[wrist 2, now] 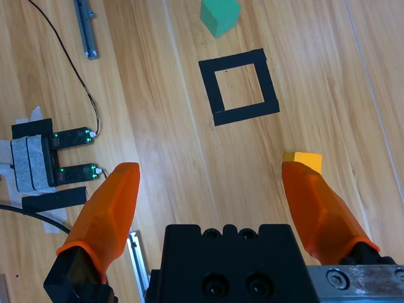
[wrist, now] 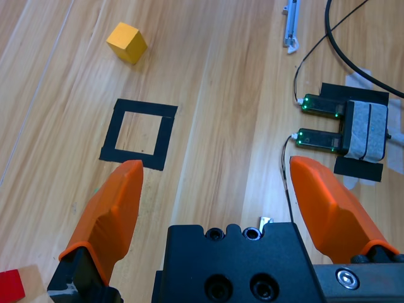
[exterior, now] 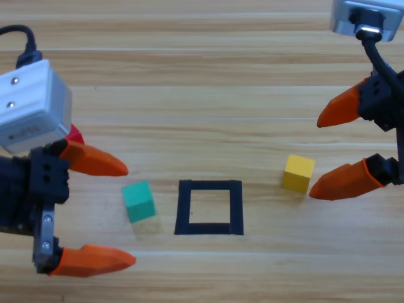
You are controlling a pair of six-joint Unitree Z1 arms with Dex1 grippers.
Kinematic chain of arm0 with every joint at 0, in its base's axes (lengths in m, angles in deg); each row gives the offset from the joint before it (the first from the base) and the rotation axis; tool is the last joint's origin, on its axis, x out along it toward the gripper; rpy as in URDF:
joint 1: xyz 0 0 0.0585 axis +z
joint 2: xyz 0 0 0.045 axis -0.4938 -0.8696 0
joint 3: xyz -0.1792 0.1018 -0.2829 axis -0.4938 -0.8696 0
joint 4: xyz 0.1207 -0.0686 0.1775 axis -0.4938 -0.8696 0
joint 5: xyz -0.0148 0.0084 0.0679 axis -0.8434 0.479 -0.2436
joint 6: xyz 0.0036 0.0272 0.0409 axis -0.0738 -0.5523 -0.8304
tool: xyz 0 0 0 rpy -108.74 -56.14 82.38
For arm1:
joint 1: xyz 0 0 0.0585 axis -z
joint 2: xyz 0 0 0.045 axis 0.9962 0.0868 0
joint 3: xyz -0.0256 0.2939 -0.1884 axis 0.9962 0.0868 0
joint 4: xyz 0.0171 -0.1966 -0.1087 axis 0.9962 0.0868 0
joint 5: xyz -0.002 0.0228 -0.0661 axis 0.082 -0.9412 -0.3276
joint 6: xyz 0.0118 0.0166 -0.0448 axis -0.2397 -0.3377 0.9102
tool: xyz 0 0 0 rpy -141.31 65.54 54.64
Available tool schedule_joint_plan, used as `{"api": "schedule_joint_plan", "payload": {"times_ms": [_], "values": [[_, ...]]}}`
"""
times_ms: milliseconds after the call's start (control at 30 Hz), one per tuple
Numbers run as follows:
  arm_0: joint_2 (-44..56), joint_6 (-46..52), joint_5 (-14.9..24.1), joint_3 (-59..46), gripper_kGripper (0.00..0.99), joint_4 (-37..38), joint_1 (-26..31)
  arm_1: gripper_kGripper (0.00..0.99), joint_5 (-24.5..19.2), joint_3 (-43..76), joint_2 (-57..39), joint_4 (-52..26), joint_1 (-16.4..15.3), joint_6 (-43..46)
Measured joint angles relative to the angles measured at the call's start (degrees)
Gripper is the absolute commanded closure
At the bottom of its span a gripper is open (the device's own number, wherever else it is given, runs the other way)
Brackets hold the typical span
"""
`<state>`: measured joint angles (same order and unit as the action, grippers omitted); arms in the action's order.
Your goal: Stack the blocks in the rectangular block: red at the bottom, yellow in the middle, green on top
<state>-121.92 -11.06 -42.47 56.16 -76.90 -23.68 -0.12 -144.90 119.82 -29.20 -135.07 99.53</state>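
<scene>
My left gripper [exterior: 126,213] hovers well above the table's left side with its jaws spread wide and nothing between them. The green cube [exterior: 138,201] rests just past its fingertips, between the two jaw tips in the high view, untouched. The red cube [exterior: 75,134] is mostly hidden behind my left arm; I see only a sliver of it there, and a corner at the bottom left of the left wrist view [wrist: 11,285]. Beyond the green cube lies the black tape frame [exterior: 209,207], bare wood in its middle, no cube inside. Farther right, the yellow cube [exterior: 298,173] stands on the table, just beside the lower jaw of my right gripper [exterior: 314,154]. That gripper's jaws are also wide apart, holding nothing; the cube sits near one tip, not between the two.
</scene>
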Motion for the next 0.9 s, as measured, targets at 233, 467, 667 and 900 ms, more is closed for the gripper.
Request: {"api": "schedule_joint_plan", "payload": {"times_ms": [233, 467, 667, 900], "values": [[0.0, 0.0, 0.11, 0.0, 0.0, -0.01, 0.0, 0.001, 0.0, 0.0, 0.06, 0.0, -0.01, -0.01], [-0.01, 0.0, 0.51, 0.0, 0.0, -0.01, 0.0, 0.008, 0.14, 0.0, 0.41, 0.0, -0.01, -2.46], [-0.01, 1.15, 3.5, 0.0, 0.0, -0.01, 0.0, 0.036, -8.71, 0.06, 3.81, -1.9, -0.01, -18.31], [-1.59, 17.75, 20.92, 3.58, 0.0, -2.18, 1.65, 0.036, -21.23, -2.08, 10.03, -2.82, 0.0, -33.99]]}}
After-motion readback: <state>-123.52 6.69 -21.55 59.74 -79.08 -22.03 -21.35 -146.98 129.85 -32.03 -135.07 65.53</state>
